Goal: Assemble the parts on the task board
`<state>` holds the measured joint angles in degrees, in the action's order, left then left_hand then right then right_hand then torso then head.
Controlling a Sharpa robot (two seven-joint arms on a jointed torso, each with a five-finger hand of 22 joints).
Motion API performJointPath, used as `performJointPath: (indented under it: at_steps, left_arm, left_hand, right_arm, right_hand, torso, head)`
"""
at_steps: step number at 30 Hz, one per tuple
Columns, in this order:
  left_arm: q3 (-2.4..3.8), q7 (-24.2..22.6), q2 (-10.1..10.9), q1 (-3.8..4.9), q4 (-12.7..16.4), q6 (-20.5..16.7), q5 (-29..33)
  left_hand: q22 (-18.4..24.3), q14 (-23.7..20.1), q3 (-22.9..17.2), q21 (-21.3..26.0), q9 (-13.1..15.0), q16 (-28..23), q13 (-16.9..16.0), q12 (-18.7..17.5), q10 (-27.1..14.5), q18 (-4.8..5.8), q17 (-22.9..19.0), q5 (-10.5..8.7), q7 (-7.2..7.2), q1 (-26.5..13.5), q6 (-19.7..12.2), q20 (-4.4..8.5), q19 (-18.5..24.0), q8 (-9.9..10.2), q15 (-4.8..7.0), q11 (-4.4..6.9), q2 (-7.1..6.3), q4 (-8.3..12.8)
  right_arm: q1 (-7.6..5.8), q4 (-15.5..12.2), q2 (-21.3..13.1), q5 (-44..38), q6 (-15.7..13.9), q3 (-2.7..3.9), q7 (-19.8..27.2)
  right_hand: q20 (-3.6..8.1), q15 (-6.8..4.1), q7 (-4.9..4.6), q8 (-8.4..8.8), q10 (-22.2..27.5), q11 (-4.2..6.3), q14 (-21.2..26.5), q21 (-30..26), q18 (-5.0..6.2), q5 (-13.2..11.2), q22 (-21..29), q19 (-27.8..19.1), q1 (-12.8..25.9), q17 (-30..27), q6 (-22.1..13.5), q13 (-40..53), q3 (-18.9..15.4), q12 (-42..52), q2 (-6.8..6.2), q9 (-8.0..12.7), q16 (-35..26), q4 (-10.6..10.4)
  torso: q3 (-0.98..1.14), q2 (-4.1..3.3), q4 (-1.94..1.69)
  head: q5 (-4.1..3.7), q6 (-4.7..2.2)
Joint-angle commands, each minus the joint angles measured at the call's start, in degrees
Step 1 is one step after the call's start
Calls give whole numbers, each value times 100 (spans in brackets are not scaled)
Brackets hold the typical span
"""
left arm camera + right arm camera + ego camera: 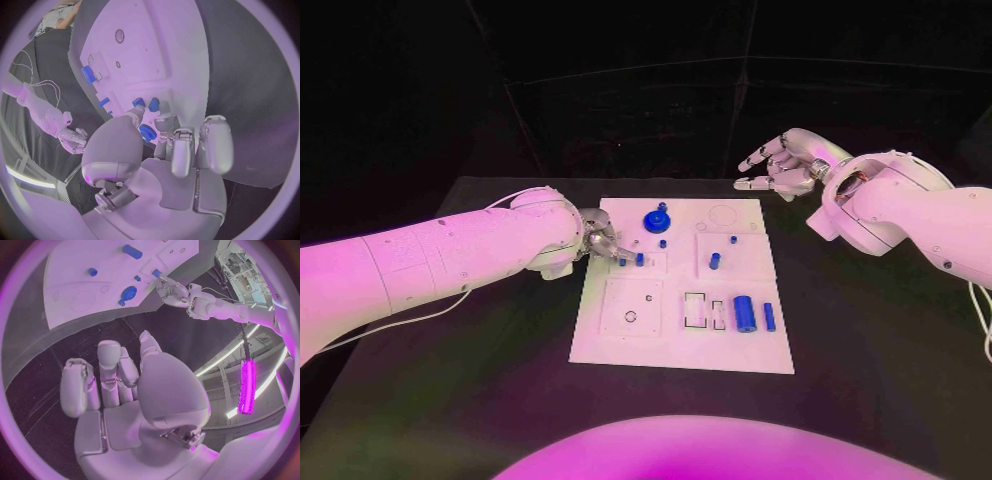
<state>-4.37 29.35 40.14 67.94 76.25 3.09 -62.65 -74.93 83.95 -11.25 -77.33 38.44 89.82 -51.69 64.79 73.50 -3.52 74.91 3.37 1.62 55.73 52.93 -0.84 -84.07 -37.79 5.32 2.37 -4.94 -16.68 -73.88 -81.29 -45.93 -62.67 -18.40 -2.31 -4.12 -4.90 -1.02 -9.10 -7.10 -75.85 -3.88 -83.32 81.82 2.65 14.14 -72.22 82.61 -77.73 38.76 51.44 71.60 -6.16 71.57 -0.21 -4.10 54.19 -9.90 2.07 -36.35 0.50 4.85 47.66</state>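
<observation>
The white task board (682,345) lies mid-table. On it are a round blue part with a knob (656,218), a blue peg (714,262), a blue cylinder (744,313) and a blue bar (769,317). My left hand (603,243) is low over the board's left edge, fingertips at a small blue part (639,259). In the left wrist view a blue piece (147,132) shows between thumb and fingers (172,150); I cannot tell whether it is gripped. My right hand (783,165) hovers past the board's far right corner, fingers apart and holding nothing.
The near left of the board has a square plate with small holes (633,308) and beside it rectangular slots (695,308). Black tabletop (877,330) surrounds the board. My left forearm (459,250) lies across the table's left side.
</observation>
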Motion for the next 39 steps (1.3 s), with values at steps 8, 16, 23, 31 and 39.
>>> performJointPath:
  at_steps: [8, 16, 23, 31, 39]
  left_arm:
    - [164, -388, 117, 20, 170, -975, 132]
    - [245, -1721, 121, 41, 149, -1532, 803]
    - [215, -3059, -173, 55, -122, -1770, 620]
    - [73, -4042, -501, 56, -491, -1534, -1212]
    - [-23, -3923, -759, 57, -857, -1235, -2063]
  left_hand:
    - [-10, 605, 380, 135, -23, 18, 142, -83, -109, -8, 1509, -44, 26, -165, -116, 29, -121, -8, 28, -26, 147, -10]
    - [2224, 68, 529, 2483, -301, -995, 1578, -1374, -1578, -451, 243, -39, 424, 826, -943, -198, 934, 424, -263, -381, 314, 194]
    - [3069, -355, 142, 3442, -1310, -1729, 2577, -2761, -2604, -626, -602, -61, 719, 2417, -959, -471, 1282, 1482, -558, -714, 151, 837]
    - [2420, -131, -124, 2709, -2257, -1439, 3760, -3944, -2361, -498, -445, -29, 728, 2927, -443, -559, 833, 2366, -618, -804, -60, 1145]
    - [1976, 5, 178, 2204, -2529, -1317, 4017, -4101, -2273, -414, -431, -23, 687, 2782, -389, -529, 534, 2630, -572, -771, -134, 1166]
  right_arm:
    - [-9, 13, -39, -16, -59, 4, 75]
    - [-9, 35, -38, -16, -72, 3, 66]
    - [-9, 51, -12, -16, -73, 3, 67]
    - [-9, 66, 28, -16, -59, 3, 72]
    - [-9, 65, 57, -16, -45, 3, 71]
  right_hand:
    - [-16, 0, 8, -25, 24, 3, 7, -58, 104, 23, 49, -54, -4, -13, -42, -17, -45, -27, 3, 2, -12, -25]
    - [-17, 0, 7, -24, 31, 2, 8, -66, 107, 27, 66, -61, -4, -13, -46, -23, -49, -33, 3, 3, -12, -29]
    - [-17, 0, 7, -24, 36, 2, 8, -68, 108, 29, 69, -63, -4, -12, -47, -29, -50, -39, 4, 3, -11, -30]
    - [-19, 1, 7, -26, 34, 2, 8, -69, 107, 42, 68, -63, -14, -15, -48, -23, -51, -33, 13, 3, -13, -33]
    - [-22, 1, 8, -35, 38, 2, 9, -73, 108, 105, 70, -64, -51, -12, -48, -24, -60, -31, 35, 3, -12, -42]
  torso:
    - [-2, -4, -6]
    - [16, -1, -6]
    - [9, -4, 11]
    - [9, -5, 9]
    - [10, -5, 12]
  head:
    - [23, -11]
    - [-27, -42]
    - [-38, -88]
    - [-70, -122]
    - [-85, -138]
